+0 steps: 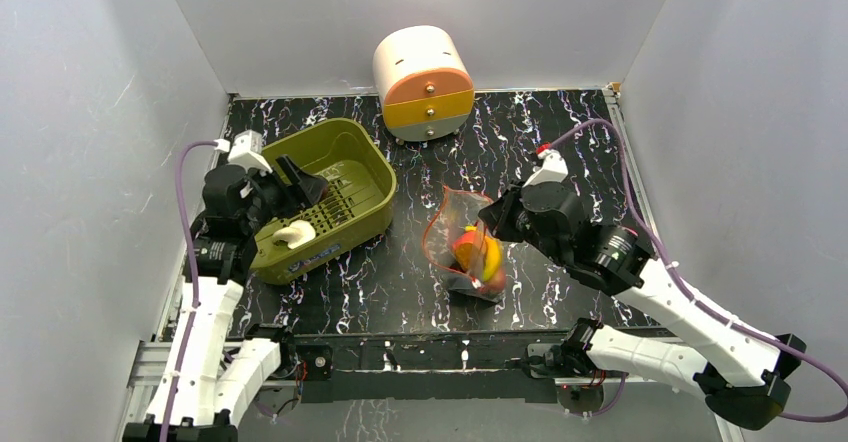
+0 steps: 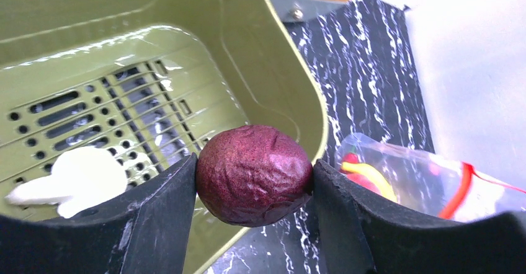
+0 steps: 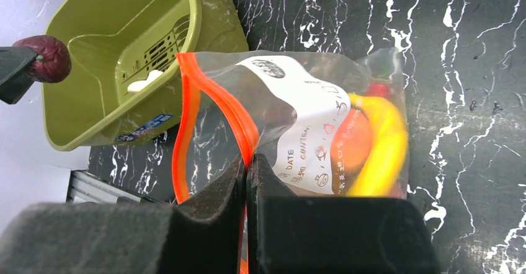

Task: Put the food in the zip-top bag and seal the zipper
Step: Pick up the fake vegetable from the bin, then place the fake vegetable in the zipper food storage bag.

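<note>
My left gripper (image 2: 254, 175) is shut on a dark purple ball (image 2: 254, 173) of the food, held above the inside of the olive-green basket (image 2: 282, 57); the ball (image 3: 44, 58) also shows at the left of the right wrist view. A white food piece (image 2: 74, 180) lies on the basket floor. My right gripper (image 3: 247, 165) is shut on the red-orange zipper (image 3: 231, 111) of the zip-top bag (image 3: 310, 119), holding its mouth open and raised. Inside the bag lie a yellow piece (image 3: 384, 144), an orange-red piece (image 3: 353, 141) and a small red piece (image 3: 376, 90). From above, the bag (image 1: 462, 237) stands at the table's middle.
The green basket (image 1: 372, 162) sits at the left on the black marbled table (image 1: 560, 132), with the left gripper (image 1: 300, 190) over it. A white and orange drawer unit (image 1: 424, 82) stands at the back. Grey walls close in both sides.
</note>
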{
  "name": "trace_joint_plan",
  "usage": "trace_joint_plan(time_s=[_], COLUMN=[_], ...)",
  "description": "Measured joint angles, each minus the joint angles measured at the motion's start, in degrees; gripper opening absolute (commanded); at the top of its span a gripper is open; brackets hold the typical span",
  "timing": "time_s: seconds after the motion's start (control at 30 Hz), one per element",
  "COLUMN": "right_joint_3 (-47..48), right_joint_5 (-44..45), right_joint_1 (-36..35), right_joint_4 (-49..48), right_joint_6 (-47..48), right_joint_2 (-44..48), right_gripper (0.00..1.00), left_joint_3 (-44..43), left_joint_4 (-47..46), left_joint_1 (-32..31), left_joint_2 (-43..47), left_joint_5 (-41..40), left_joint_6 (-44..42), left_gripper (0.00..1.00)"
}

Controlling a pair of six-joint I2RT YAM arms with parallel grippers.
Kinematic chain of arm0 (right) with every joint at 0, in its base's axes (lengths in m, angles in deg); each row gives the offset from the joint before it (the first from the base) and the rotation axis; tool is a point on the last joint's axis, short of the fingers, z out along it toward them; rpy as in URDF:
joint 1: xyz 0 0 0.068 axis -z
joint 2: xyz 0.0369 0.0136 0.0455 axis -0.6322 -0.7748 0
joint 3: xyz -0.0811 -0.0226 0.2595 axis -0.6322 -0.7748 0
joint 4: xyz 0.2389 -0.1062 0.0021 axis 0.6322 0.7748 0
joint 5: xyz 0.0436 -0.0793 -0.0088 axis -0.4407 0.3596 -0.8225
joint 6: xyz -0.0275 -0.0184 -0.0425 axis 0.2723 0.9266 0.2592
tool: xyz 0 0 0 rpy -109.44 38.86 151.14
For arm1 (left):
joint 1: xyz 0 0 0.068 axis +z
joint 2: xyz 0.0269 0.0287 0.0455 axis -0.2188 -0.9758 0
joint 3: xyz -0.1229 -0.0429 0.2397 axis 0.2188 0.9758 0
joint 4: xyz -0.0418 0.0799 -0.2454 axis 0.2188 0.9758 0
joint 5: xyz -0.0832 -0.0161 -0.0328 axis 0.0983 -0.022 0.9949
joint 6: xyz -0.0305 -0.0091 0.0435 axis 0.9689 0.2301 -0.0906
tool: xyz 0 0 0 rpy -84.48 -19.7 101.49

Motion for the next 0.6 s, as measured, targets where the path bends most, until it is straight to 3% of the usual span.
trace_joint_plan(time_s=[0.6], right_joint_3=[0.0], right_joint_5=[-2.8], right_joint_1=[0.0], right_joint_4=[-5.5], right_joint_6=[-2.8], right_joint_2=[-5.2], right_gripper=[0.0], left_joint_3=[-1.2], left_joint_4=[-9.5], left_joint_1=[-9.0], left_joint_2=[-7.9], left_joint_5=[13.6], left_joint_6=[4.5], left_gripper=[0.26])
